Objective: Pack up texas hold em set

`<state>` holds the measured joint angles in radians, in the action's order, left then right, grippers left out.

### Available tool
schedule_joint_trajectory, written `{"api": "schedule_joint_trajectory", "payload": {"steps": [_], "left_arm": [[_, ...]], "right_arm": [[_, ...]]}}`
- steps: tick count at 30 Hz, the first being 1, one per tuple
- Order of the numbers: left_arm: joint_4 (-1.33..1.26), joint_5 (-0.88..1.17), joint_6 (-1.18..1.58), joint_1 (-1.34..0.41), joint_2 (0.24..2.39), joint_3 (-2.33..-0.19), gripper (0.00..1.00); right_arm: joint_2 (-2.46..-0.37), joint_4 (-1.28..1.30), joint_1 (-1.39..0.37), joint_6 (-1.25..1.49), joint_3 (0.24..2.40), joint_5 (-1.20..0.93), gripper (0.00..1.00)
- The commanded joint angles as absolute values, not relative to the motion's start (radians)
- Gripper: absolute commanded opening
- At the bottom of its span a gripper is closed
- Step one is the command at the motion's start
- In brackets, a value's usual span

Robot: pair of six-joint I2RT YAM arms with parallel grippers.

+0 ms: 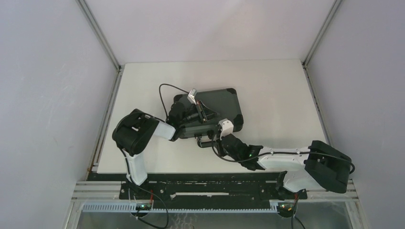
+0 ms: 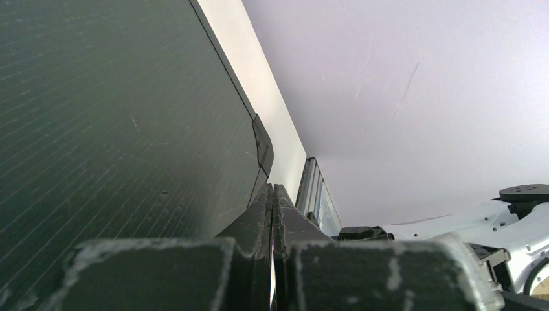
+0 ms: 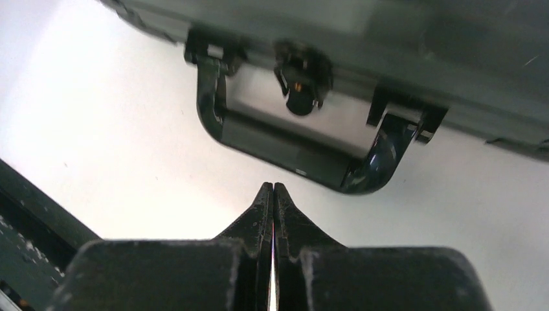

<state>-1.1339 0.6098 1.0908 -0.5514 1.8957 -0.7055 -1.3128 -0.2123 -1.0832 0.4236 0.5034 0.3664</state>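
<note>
The briefcase [image 1: 219,102] is seen shut and lying flat near the middle of the tabletop [image 1: 272,95], set slightly askew, with its handle [image 3: 291,159] turned toward the near edge. The left claw [image 2: 272,191] is held with its fingers pressed together by the ribbed lid [image 2: 116,116], over its middle part; contact cannot be told. The right claw [image 3: 272,188], likewise closed on nothing, is pointed at the handle, just short of it.
</note>
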Motion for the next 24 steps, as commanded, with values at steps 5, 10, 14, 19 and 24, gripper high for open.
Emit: {"api": "schedule_joint_trajectory", "payload": {"steps": [5,10,14,19,24], "left_arm": [[-0.874,0.638,1.028,-0.532,1.96,-0.624,0.0],[-0.876,0.644,1.033,-0.533,1.97,-0.63,0.0],[-0.898,0.644,1.045,-0.532,1.989,-0.632,0.0],[-0.92,0.646,1.057,-0.533,2.008,-0.627,0.0],[-0.92,0.645,1.053,-0.533,2.001,-0.626,0.0]], "right_arm": [[-1.355,-0.287,-1.079,0.477,0.492,0.22,0.0],[-1.375,-0.31,-0.976,0.428,0.53,0.137,0.0],[-1.49,-0.373,-0.823,0.368,0.616,0.048,0.0],[-1.622,-0.331,-0.74,0.33,0.8,-0.046,0.0],[-1.554,-0.272,-0.769,0.313,0.786,0.006,0.0]]}}
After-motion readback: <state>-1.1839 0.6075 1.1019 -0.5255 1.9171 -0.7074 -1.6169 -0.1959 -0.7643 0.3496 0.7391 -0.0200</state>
